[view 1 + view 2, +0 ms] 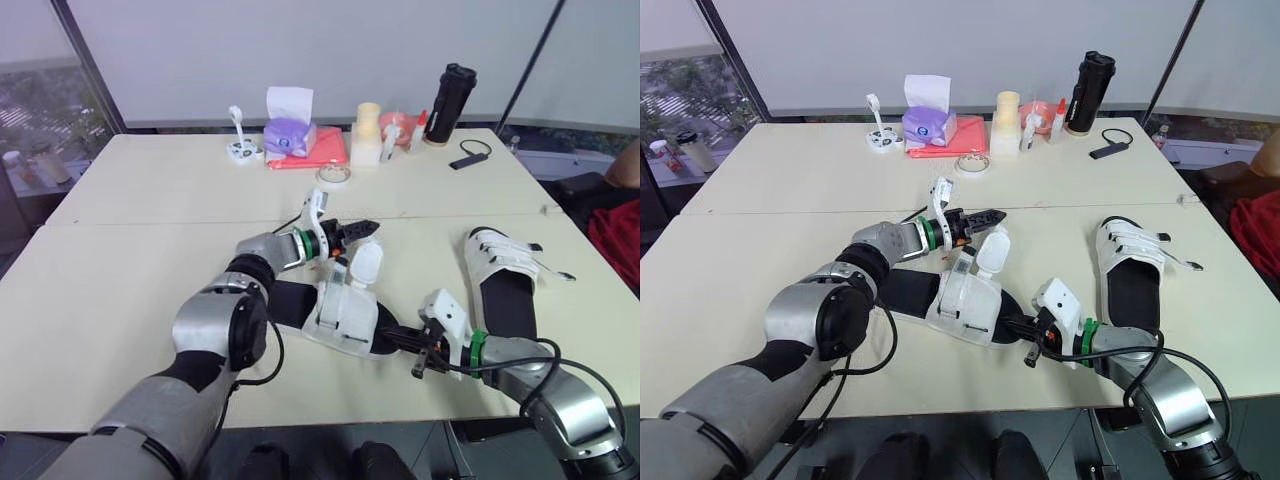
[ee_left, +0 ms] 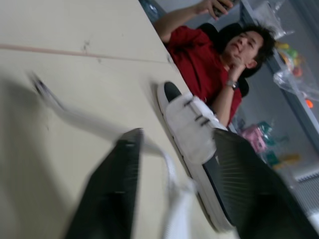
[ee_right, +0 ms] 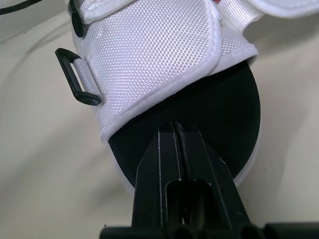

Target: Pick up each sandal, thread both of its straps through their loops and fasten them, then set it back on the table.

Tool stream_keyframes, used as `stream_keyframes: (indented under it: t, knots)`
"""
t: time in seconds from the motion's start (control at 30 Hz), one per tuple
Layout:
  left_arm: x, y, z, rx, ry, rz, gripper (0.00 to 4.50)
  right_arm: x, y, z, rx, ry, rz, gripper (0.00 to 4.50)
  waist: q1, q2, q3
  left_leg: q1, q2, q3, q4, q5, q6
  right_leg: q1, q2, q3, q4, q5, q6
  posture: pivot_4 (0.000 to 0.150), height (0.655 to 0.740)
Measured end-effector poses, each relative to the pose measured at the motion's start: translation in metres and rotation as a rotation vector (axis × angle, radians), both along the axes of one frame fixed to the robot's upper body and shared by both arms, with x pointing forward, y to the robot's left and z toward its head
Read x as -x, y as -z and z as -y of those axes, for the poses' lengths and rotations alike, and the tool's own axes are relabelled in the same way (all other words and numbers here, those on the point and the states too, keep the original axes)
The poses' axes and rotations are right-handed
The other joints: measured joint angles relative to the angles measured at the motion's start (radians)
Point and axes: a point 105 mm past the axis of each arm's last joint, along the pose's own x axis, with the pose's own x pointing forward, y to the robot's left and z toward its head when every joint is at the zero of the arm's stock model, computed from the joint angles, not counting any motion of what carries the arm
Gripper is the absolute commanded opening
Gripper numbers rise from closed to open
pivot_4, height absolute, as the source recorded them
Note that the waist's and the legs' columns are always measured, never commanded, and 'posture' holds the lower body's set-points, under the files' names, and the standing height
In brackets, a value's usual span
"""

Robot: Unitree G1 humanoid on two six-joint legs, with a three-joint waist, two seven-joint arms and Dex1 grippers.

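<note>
While tight on sandal (image 3: 164, 64), right gripper (image 3: 177, 128)

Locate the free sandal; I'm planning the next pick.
Head views: the free sandal lies flat on the table's right side, right of the right gripper.

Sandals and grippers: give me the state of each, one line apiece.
Near sandal: on the table, one flap raised, unfastened.
Far sandal: flat on the table, straps lying across it.
Left gripper: open, white strap between its fingers.
Right gripper: shut, tips on the near sandal's black insole.
</note>
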Motion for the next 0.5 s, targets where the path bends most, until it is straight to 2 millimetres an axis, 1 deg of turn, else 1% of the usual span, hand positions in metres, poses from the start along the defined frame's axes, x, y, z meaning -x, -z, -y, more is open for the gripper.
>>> stream_keyframes:
  t: [0.03,0.07,0.2,0.33,0.43,0.5]
  knots:
    - [0.001,0.001,0.002,-0.009,0.005,0.004,0.15,0.0,0.0,0.0,0.0,0.002,0.0,0.0,0.0,0.0,0.0,0.0,0.0,0.0,0.0,0.0,0.0,0.0,0.0,0.0,0.0,0.0,0.0,0.15,0.74]
    - [0.001,0.002,0.002,-0.019,0.008,0.007,0.07,0.0,0.001,0.0,-0.001,0.004,0.0,0.0,-0.001,0.0,0.0,0.0,0.0,0.0,0.0,0.0,0.0,0.0,0.0,0.0,0.0,0.0,0.0,0.15,0.74]
    - [0.002,0.006,0.002,-0.079,0.027,0.036,0.07,0.0,0.001,0.0,-0.001,0.009,0.005,0.0,-0.001,0.0,0.0,0.0,0.0,0.0,0.0,0.0,0.0,0.0,0.0,0.0,0.0,0.0,0.0,0.15,0.74]
    - [0.004,0.009,0.0,-0.182,0.075,0.136,0.07,0.0,0.002,-0.001,-0.001,0.011,0.012,0.0,-0.001,0.0,0.0,0.0,0.0,0.0,0.0,0.0,0.0,0.0,0.0,0.0,0.0,0.0,0.0,0.15,0.74]
    - [0.005,0.004,-0.006,-0.212,0.125,0.207,0.07,-0.001,0.002,-0.002,-0.004,0.017,0.021,0.0,-0.003,0.0,0.0,0.0,0.0,0.0,0.0,0.0,0.0,0.0,0.0,0.0,0.0,0.0,0.0,0.15,0.74]
    - [0.007,-0.005,-0.01,-0.219,0.178,0.273,0.07,-0.002,0.002,-0.002,-0.006,0.02,0.03,0.0,-0.003,0.0,0.0,0.0,0.0,0.0,0.0,0.0,0.0,0.0,0.0,0.0,0.0,0.0,0.0,0.15,0.74]
